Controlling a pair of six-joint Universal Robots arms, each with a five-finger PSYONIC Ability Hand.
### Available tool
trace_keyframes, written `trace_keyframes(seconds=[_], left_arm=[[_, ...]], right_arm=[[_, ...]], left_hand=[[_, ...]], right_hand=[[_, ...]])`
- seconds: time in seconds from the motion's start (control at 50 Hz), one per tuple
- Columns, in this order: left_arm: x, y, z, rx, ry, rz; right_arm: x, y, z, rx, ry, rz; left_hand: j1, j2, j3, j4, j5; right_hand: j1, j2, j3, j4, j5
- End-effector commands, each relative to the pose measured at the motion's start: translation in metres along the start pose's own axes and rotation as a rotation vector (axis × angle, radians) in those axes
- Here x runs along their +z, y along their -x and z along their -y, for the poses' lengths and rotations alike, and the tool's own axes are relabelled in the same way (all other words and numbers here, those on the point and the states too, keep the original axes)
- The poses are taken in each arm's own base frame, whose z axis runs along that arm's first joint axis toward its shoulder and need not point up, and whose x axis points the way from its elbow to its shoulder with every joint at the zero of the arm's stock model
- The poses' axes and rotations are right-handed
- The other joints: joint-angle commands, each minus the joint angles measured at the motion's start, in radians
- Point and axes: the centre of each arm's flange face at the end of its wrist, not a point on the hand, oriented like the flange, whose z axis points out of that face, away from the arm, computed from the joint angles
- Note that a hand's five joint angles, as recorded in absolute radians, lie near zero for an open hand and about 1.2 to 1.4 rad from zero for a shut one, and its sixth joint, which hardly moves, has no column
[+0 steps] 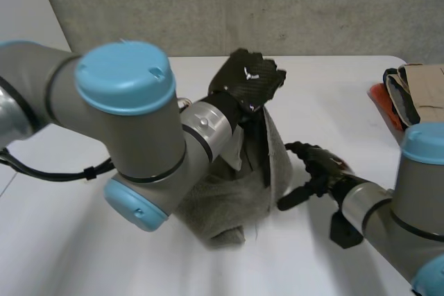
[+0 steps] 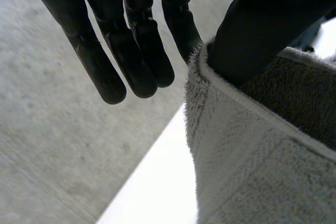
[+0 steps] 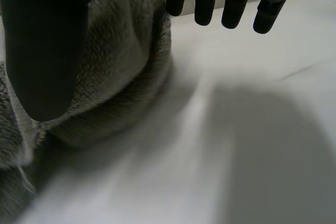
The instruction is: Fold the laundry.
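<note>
Left hand (image 1: 251, 78), right hand (image 1: 320, 171), one grey towel (image 1: 223, 202)

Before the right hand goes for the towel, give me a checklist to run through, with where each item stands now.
1. Left hand holds the grey towel raised by its hem: ok.
2. Right hand open, holding nothing: ok.
3. Right hand beside the towel's hanging edge: ok.
4. Towel flat on the table: not ok, lower part bunched.
5. Free corner to grab located: cannot tell.
6. Pile near the table's edge apart from towel: ok.
</note>
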Motion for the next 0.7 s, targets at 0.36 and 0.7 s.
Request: trace_keyframes(seconds=[0.36,0.7], left_arm=[[-0.046,0.101,0.121,0.054,-0.368,0.354],[-0.074,0.08,-0.003,-0.013,0.03,0.286]], right_arm=[[0.003,0.031,0.173,-0.36,-0.563,-0.037],[0.04,0.067,0.145,-0.616,-0.346,0.114]], left_hand=[[0.235,0.204,0.209,0.201,0.241],[0.235,0.204,0.209,0.201,0.241]], right_hand=[[1.167,1.182,1.187,1.188,1.178],[1.167,1.182,1.187,1.188,1.178]])
